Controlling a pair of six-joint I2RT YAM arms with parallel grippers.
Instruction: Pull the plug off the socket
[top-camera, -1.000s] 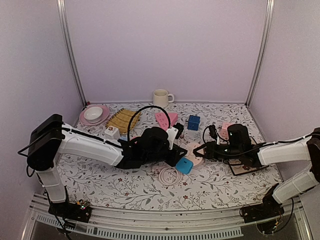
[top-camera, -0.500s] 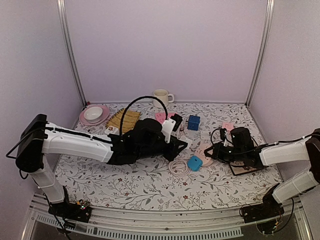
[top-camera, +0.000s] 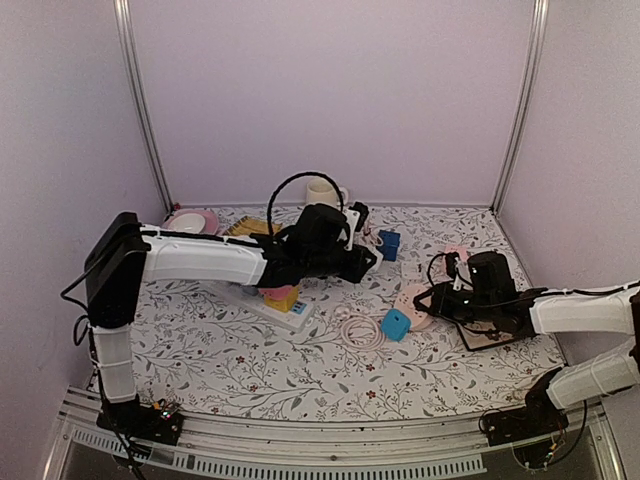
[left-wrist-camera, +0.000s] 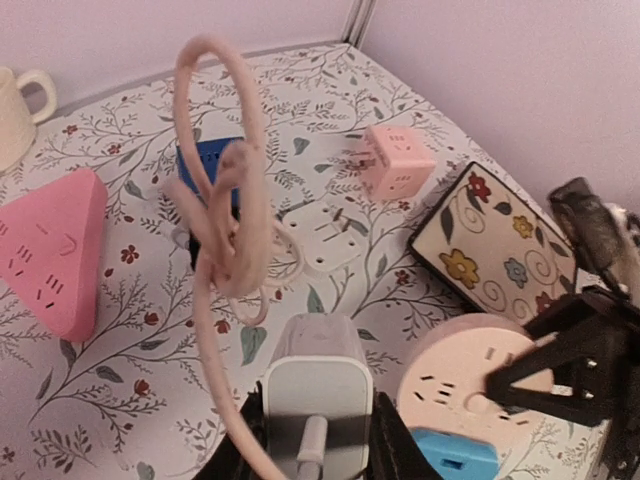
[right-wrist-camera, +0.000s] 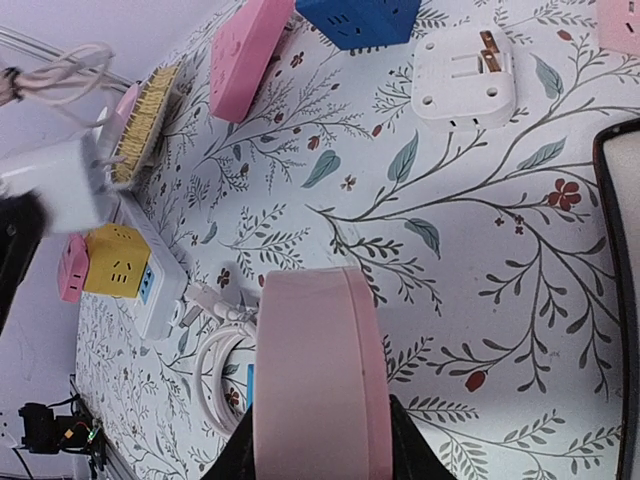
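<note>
Left gripper (left-wrist-camera: 318, 437) is clamped on the plug (left-wrist-camera: 318, 382), a chunky white plastic block with rounded corners, smooth and slightly glossy. It's held up above the worktop (top-camera: 200, 350) and apart from the socket, so the two aren't joined. Its cable (left-wrist-camera: 246, 170) is a thin rubbery cord that arcs up in a big loop and bunches into a knotty tangle above the plug.

The socket (right-wrist-camera: 310, 340) is a round, pale pink puck with a matte finish, a flat top with slot holes and a thick rim. The right gripper (right-wrist-camera: 316, 455) has its black fingers pinched onto it from both sides.

Just beside the puck sits a little light-blue cube adapter (top-camera: 395, 324), and next to that a loose coil of white cord (top-camera: 357, 327). Further left there's a long white power strip (top-camera: 283, 310) with a yellow cube (top-camera: 285, 298) and a pink cube (top-camera: 271, 292) on top. Under the right arm lies a glossy rectangular tile (left-wrist-camera: 500, 245), dark-edged, with swirls and flowers. The worktop itself is covered in a leafy vine print.
</note>
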